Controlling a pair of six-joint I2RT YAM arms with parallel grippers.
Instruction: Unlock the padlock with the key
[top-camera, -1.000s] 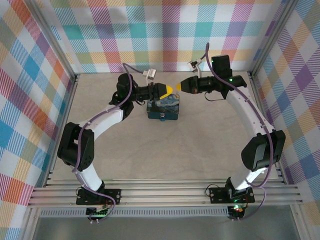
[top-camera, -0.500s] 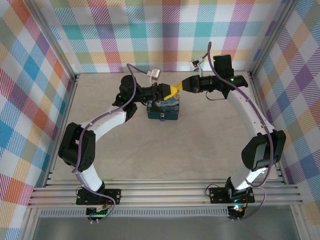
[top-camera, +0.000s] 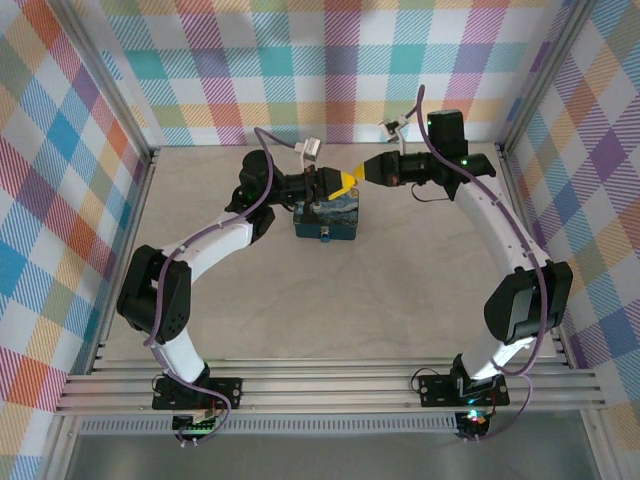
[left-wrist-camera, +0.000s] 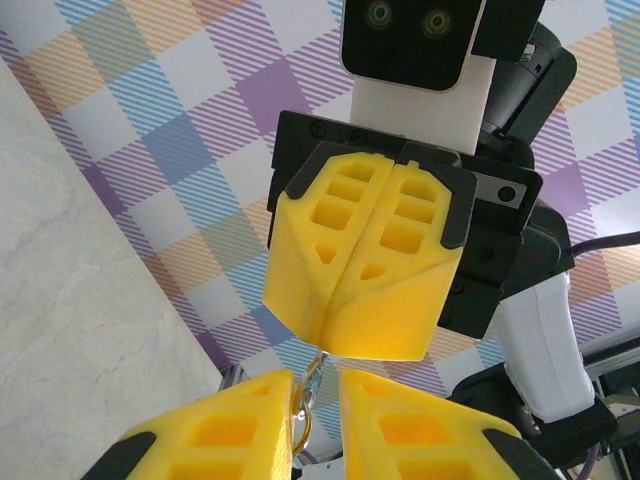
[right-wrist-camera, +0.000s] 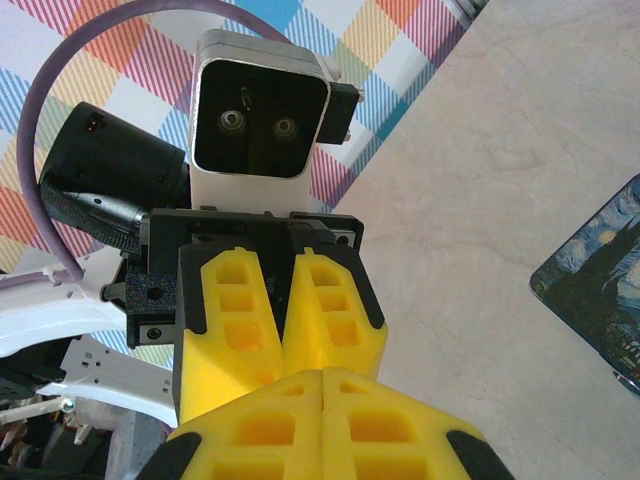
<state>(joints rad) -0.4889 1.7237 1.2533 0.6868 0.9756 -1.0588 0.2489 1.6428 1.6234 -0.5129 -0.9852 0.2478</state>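
My right gripper (top-camera: 357, 173) and left gripper (top-camera: 340, 184) meet tip to tip in the air above a blue painted box (top-camera: 326, 218). In the left wrist view the right gripper (left-wrist-camera: 336, 346) is shut on the key (left-wrist-camera: 320, 368). The metal key hangs out of its tips with a brass ring (left-wrist-camera: 303, 420) below. The key and ring sit in the narrow gap of my left gripper (left-wrist-camera: 316, 388), against one finger (left-wrist-camera: 240, 420) and apart from the other. In the right wrist view my right gripper (right-wrist-camera: 322, 376) is shut, facing the left gripper (right-wrist-camera: 283, 352). The padlock hangs on the front of the box.
The blue painted box (right-wrist-camera: 600, 270) stands on the pale table (top-camera: 330, 300) just under both grippers. Checkered walls (top-camera: 330, 60) and aluminium frame rails (top-camera: 330, 385) close in the table on all sides.
The left gripper has moved right to meet the right gripper's tips, and its jaws have narrowed around the hanging key. The right arm has barely moved.
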